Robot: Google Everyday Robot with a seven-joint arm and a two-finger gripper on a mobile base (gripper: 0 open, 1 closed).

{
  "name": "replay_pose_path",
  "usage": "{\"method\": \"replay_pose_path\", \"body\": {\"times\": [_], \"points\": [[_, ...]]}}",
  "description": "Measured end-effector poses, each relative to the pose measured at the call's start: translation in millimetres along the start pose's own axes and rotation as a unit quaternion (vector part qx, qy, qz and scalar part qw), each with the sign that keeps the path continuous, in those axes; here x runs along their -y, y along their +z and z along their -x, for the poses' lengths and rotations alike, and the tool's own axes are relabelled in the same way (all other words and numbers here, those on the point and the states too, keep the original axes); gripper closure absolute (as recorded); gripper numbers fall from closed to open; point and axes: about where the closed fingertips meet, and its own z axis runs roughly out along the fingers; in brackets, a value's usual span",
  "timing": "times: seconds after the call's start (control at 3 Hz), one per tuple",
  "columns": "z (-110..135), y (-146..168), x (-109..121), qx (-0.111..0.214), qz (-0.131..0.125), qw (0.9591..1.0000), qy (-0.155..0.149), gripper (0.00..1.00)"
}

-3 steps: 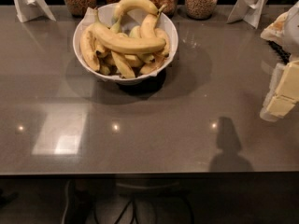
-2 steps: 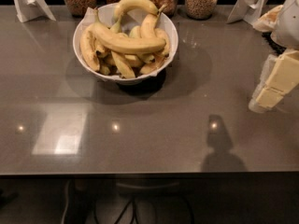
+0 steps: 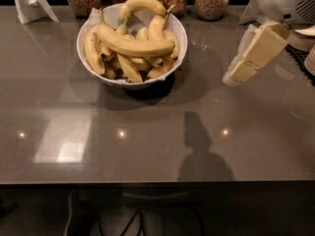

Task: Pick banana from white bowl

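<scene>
The white bowl (image 3: pixel 83 48) stands at the back left of the grey table and holds several bananas. The banana (image 3: pixel 134 46), long and gently curved, lies on top across nearly the bowl's width, stem end to the left. A strongly arched banana (image 3: pixel 141 4) sits behind it at the bowl's far rim. My gripper (image 3: pixel 232 77), cream-coloured and slanted down to the left, hangs above the table to the right of the bowl, apart from it and holding nothing.
Several glass jars (image 3: pixel 211 1) of grains line the back edge behind the bowl. A white folded card (image 3: pixel 29 1) stands at the back left. Stacked items (image 3: pixel 310 58) sit at the right edge. My arm's shadow (image 3: pixel 199 146) falls on the table's front.
My gripper has moved left and toward the back of the table, closer to the bowl. The bowl and bananas have not moved.
</scene>
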Motion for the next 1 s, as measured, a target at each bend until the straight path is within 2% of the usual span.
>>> {"method": "replay_pose_path", "body": {"times": [0.33,0.67,1.0], "points": [[43,19,19,0.051,-0.006,0.9985,-0.019,0.00],[80,50,31,0.106,0.021,0.9938,-0.026,0.00],[80,50,31,0.106,0.021,0.9938,-0.026,0.00]]}}
